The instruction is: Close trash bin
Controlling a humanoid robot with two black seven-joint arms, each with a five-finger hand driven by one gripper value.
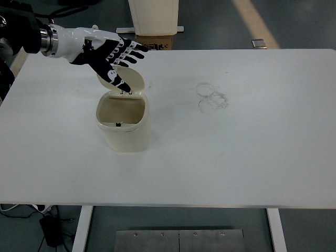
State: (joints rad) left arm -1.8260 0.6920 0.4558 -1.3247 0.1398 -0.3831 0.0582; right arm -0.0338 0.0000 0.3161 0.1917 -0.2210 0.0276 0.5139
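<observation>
The bin (124, 126) stands left of the middle of the table (236, 157), lid (128, 79) up. The left hand (107, 52) hovers over the lid, fingers (134, 51) spread wide, holding nothing.

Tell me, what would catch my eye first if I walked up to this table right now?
Most likely the black-and-white robot left hand, reaching in from the upper left with fingers spread, right over the raised lid of a small cream trash bin. The bin stands open on the left half of the white table, its inside visible. Faint ring-shaped marks show to the bin's right, near the middle.
</observation>
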